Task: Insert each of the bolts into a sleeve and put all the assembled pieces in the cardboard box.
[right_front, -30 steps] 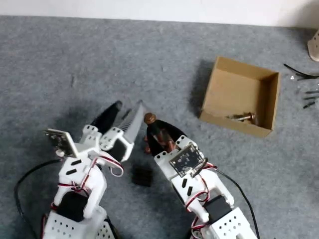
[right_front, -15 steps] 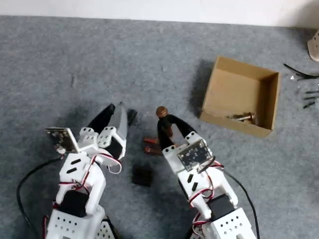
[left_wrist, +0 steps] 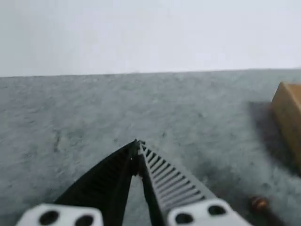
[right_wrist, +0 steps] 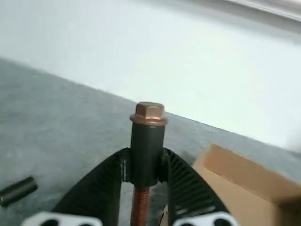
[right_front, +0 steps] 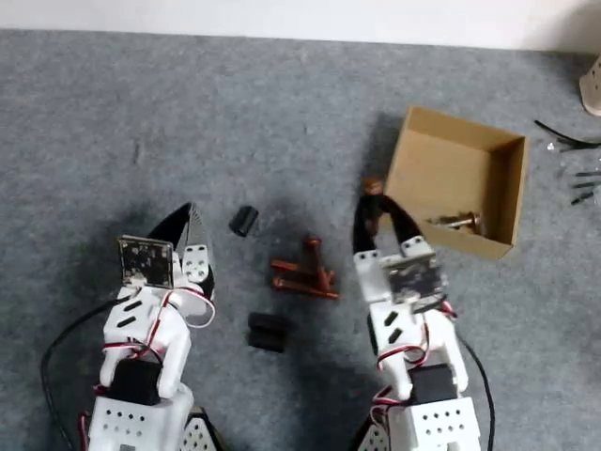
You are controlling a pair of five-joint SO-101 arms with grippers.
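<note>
My right gripper [right_front: 377, 218] is shut on a black sleeve [right_wrist: 146, 149] with a copper bolt [right_wrist: 149, 113] through it, held upright just left of the cardboard box [right_front: 404, 178]. The box [right_wrist: 244, 181] holds one assembled piece [right_front: 456, 222]. Several loose copper bolts [right_front: 302, 273] lie on the carpet between the arms. One loose black sleeve [right_front: 244, 221] lies near them, also seen as the sleeve [right_wrist: 18, 190] from the right wrist. More black sleeves [right_front: 268, 332] sit nearer the arm bases. My left gripper [right_front: 191, 210] is shut and holds nothing; its tips [left_wrist: 137, 147] hover over bare carpet.
Black cables and small parts [right_front: 575, 162] lie right of the box, with a pale object [right_front: 592, 86] at the far right edge. A white wall borders the back of the grey carpet. Open carpet stretches across the far left.
My right gripper carried the sleeved bolt to the right, up to the box's left wall. My left gripper drew back to the left and shut, uncovering a loose sleeve on the carpet.
</note>
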